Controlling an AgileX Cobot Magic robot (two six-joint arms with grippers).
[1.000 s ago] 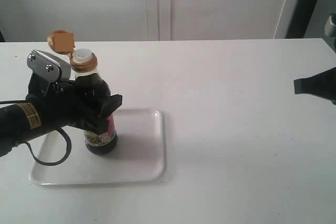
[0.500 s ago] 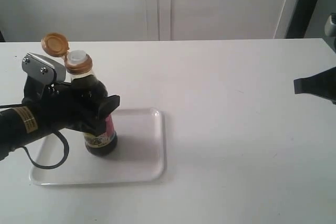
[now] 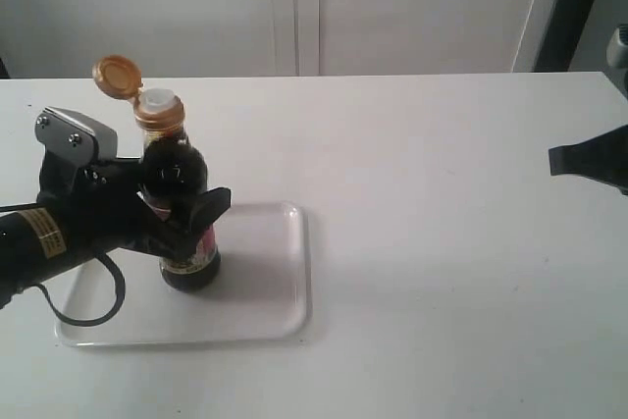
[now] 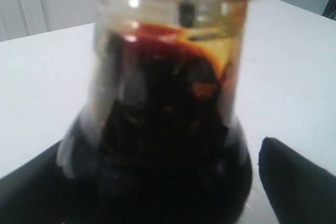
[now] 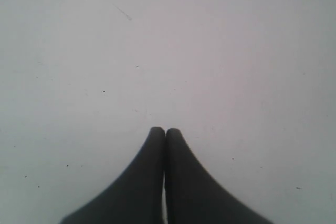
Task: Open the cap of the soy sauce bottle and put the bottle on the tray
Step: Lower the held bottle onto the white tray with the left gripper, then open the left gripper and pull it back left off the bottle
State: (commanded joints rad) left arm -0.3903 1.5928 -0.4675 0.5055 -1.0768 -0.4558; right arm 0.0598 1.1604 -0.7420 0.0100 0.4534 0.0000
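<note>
The soy sauce bottle (image 3: 178, 176) stands upright around the middle of the white tray (image 3: 265, 287), dark liquid up to its neck. Its golden-orange cap (image 3: 118, 76) is flipped open and hangs back from the collar, baring the white spout (image 3: 159, 100). My left gripper (image 3: 183, 209) straddles the bottle's body. In the left wrist view the bottle (image 4: 168, 129) fills the frame, and one black finger (image 4: 294, 182) stands apart from the glass with a gap. My right gripper (image 3: 564, 159) hovers at the far right, fingers (image 5: 157, 150) pressed together over bare table.
A white table (image 3: 442, 242) carries everything, with a white wall behind. A black cable (image 3: 88, 316) loops from the left arm over the tray's near left corner.
The bottle has swung from a leftward tilt back to upright. My left gripper has drawn back slightly to the left, and its near finger now stands off the glass. The right arm has not moved.
</note>
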